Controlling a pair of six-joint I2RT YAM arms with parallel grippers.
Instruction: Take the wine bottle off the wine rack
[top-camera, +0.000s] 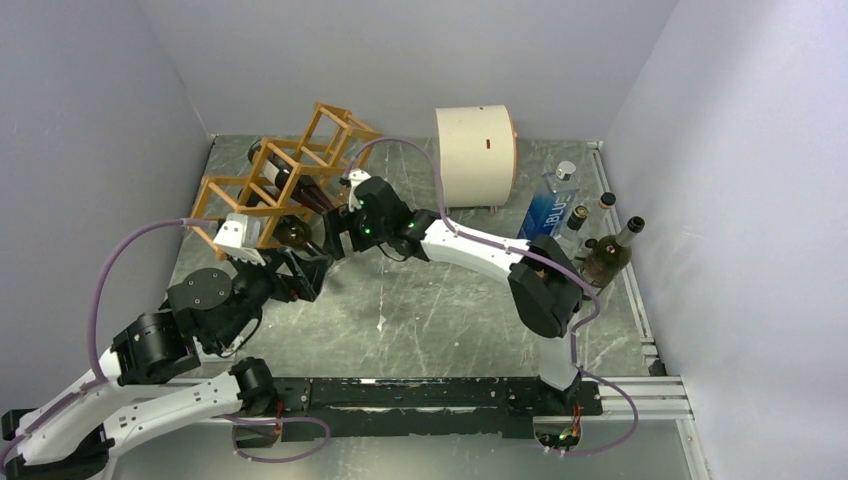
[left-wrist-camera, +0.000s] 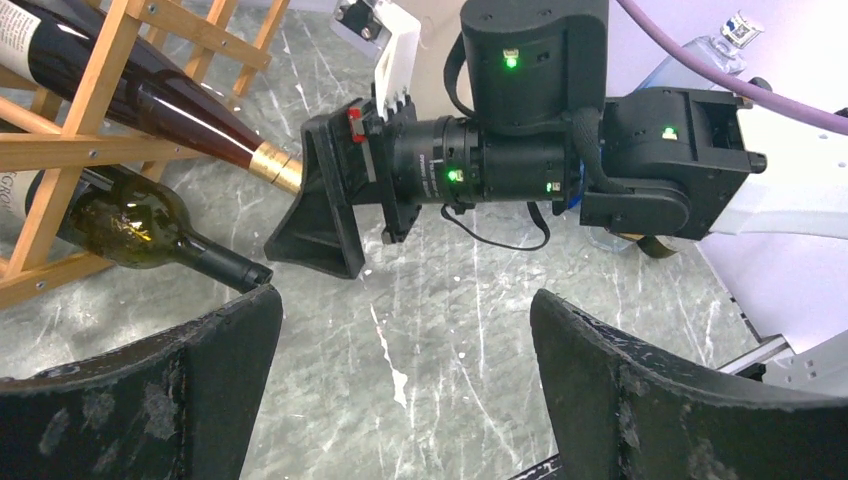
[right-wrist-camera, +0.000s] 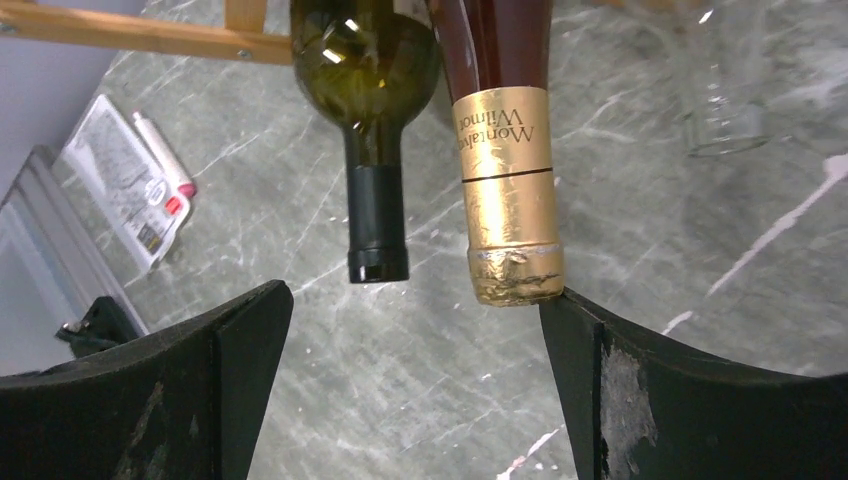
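- Top view: the wine rack (top-camera: 275, 180) stands at the far left of the worktop (top-camera: 430, 310), with dark bottles lying in its cells and a cream drum (top-camera: 475, 155) to its right. Both arms reach toward its open front. We judge this to be the approach step, with nothing drawn out yet.
- Right wrist view: the right hand (right-wrist-camera: 415, 295) is released and empty. The wine bottle (right-wrist-camera: 505, 200) points its gold-foiled neck at us, the tip touching one finger's inner edge. A green bottle (right-wrist-camera: 375, 130) with a black capsule lies beside it. We read "Wilmot" on the foil, under a word beginning "Monta".
- We think the next move calls for centring that neck between the fingers, clenching, then pulling along the cell.
- Left wrist view: the left hand (left-wrist-camera: 405, 300) is also released, holding nothing over bare worktop.
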